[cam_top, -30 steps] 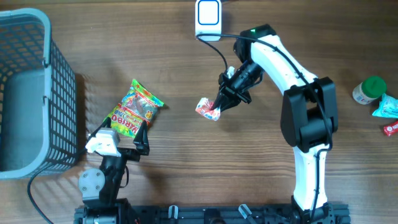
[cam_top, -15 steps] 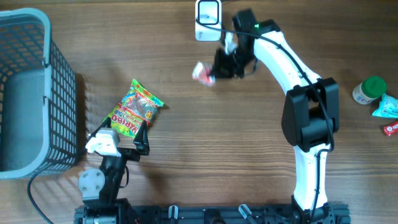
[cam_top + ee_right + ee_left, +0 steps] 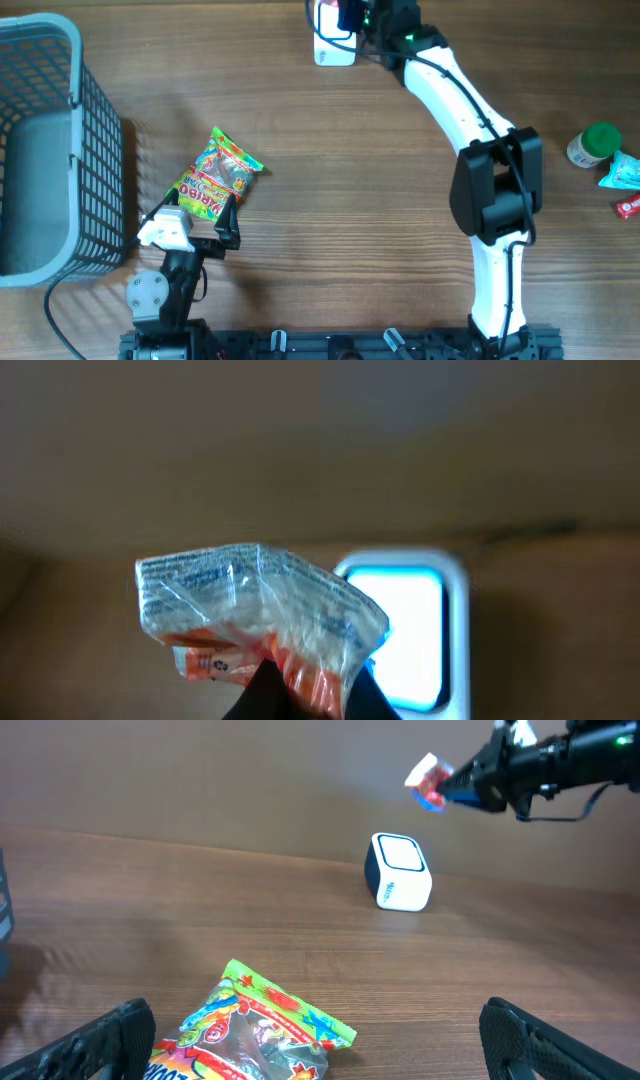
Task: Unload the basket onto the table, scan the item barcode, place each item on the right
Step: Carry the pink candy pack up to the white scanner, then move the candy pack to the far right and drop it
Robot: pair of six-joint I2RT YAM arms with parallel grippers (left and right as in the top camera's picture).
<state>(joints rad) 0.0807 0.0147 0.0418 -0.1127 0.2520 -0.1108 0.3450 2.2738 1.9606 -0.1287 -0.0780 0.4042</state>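
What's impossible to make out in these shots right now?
- Right wrist: any barcode on the small clear-and-red plastic packet; print blurred.
- Overhead: that packet, mostly cut off by the top edge.
- Overhead: small red wrapper, cut by the right edge.

"ARIBO" on candy bag (image 3: 217, 176); txt on packet (image 3: 255, 615) illegible.

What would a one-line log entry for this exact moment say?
right end effector: shut on snack packet, in air above scanner | left end effector: open, by candy bag
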